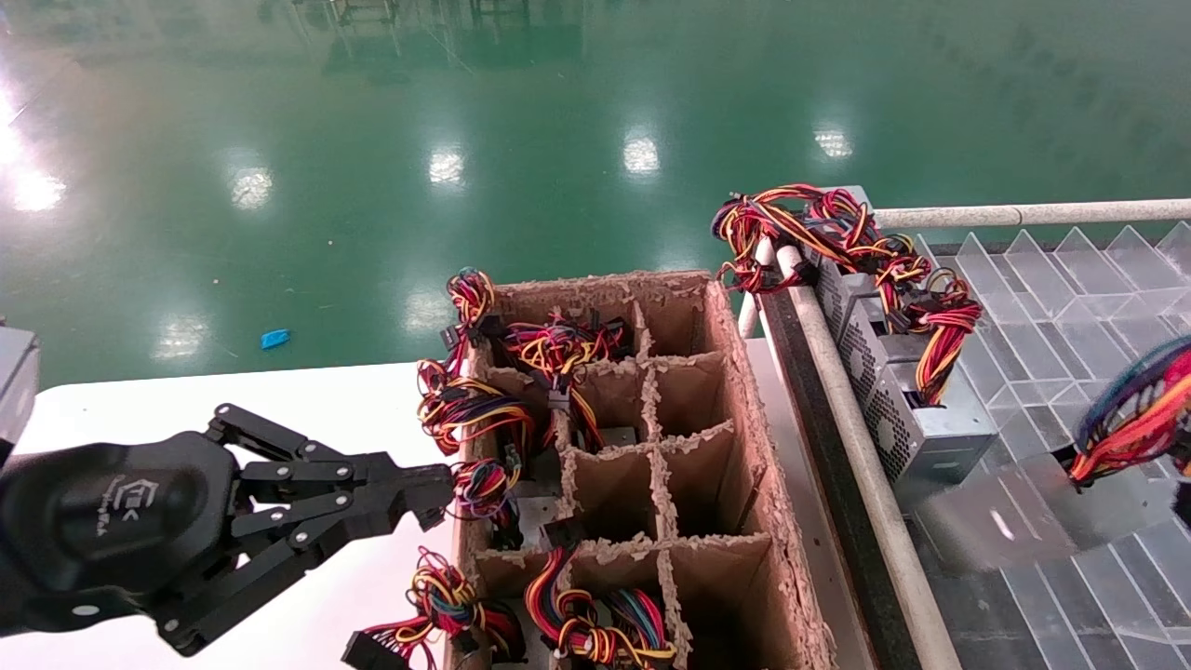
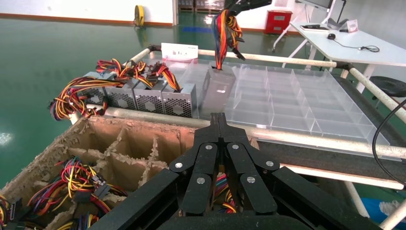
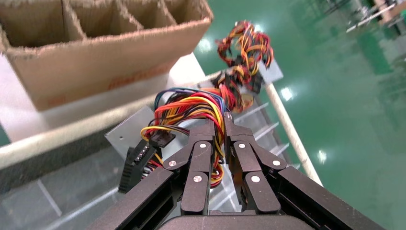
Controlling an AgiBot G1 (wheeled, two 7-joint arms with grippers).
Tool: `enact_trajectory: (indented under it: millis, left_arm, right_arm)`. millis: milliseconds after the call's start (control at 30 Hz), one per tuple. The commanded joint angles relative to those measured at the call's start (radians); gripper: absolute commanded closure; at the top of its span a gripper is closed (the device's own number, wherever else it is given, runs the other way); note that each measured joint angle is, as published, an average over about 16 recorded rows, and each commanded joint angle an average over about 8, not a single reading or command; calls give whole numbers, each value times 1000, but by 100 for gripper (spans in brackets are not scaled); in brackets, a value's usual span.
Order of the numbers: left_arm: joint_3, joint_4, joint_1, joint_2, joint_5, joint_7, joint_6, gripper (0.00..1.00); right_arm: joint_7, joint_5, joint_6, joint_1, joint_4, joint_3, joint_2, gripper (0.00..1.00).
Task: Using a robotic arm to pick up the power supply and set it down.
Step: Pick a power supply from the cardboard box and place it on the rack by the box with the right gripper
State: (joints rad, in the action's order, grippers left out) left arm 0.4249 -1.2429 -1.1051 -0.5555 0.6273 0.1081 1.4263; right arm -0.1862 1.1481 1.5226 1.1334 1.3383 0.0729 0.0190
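The right gripper [image 3: 218, 125] clenches the wire bundle [image 3: 191, 108] of the power supply [image 2: 216, 90], which hangs beneath it over the clear tray [image 2: 306, 103]. Left gripper [image 1: 437, 493], fingers together, bears an unreadable white logo.

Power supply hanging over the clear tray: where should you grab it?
Probably by its wire bundle, coming from above. The power supply hangs upright at the clear tray, close beside other grey units, so its flat sides look hard to reach, while the wires stick out on top. The right gripper grips them there. The left gripper waits by the cardboard box.
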Motion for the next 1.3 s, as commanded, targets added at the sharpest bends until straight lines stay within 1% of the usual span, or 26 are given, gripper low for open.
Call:
enact_trajectory:
  millis: [33, 267, 467, 567, 733, 833, 1033, 1300]
  left_arm:
    - [0, 0, 0, 0, 0, 0, 0, 100]
    - [0, 0, 0, 0, 0, 0, 0, 100]
    - [0, 0, 0, 0, 0, 0, 0, 100]
    - [0, 0, 0, 0, 0, 0, 0, 100]
    - [0, 0, 0, 0, 0, 0, 0, 100]
    - [0, 0, 0, 0, 0, 0, 0, 100]
    - [0, 0, 0, 0, 0, 0, 0, 100]
    - [0, 0, 0, 0, 0, 0, 0, 100]
  right_arm:
    - [5, -6, -9, 0, 1, -2, 17, 100]
    - [37, 26, -72, -38, 2, 11, 81, 100]
    - [71, 72, -149, -95, 2, 28, 144, 100]
    - [88, 97, -203, -129, 3, 43, 181, 100]
    - [117, 147, -314, -196, 10, 77, 246, 100]
    - [133, 161, -356, -233, 14, 95, 279, 100]
    - [154, 146, -366, -270, 17, 112, 311, 100]
    - [149, 119, -343, -280, 17, 126, 304, 100]
